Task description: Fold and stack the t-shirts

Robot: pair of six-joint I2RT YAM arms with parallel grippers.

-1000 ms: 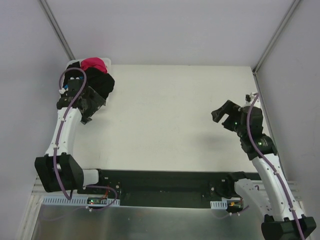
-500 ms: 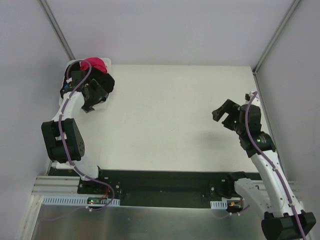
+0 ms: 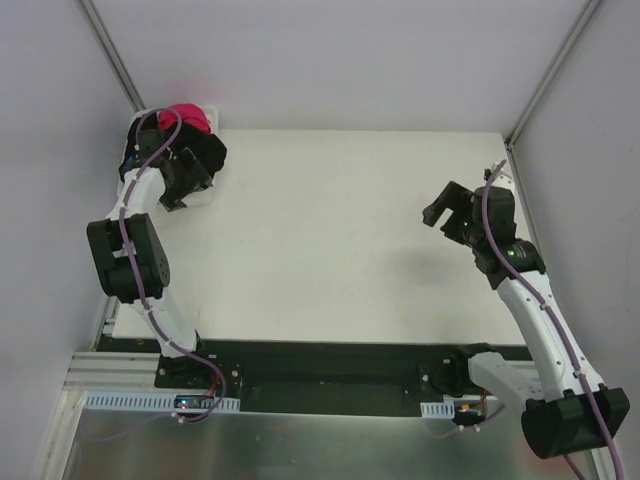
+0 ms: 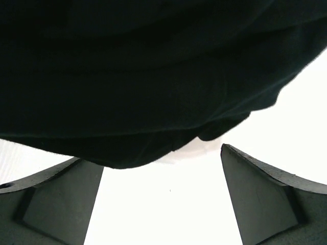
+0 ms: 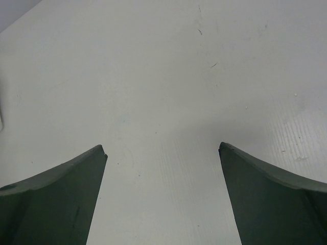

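The left gripper (image 3: 183, 182) has advanced to the far-left corner, jaws wide and empty, at the hem of the black shirt (image 4: 153, 76); the pink shirt (image 3: 187, 118) lies behind. The right gripper (image 5: 162, 148) hangs wide, empty, over the table (image 5: 163, 66). Pickup judged imminent.

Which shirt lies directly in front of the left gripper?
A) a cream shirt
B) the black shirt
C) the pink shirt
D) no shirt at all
B: in the left wrist view the black shirt fills the space just ahead of the open left gripper.

White table (image 3: 340, 230), white basket (image 3: 213, 116) at its far-left corner, grey walls (image 3: 330, 60)
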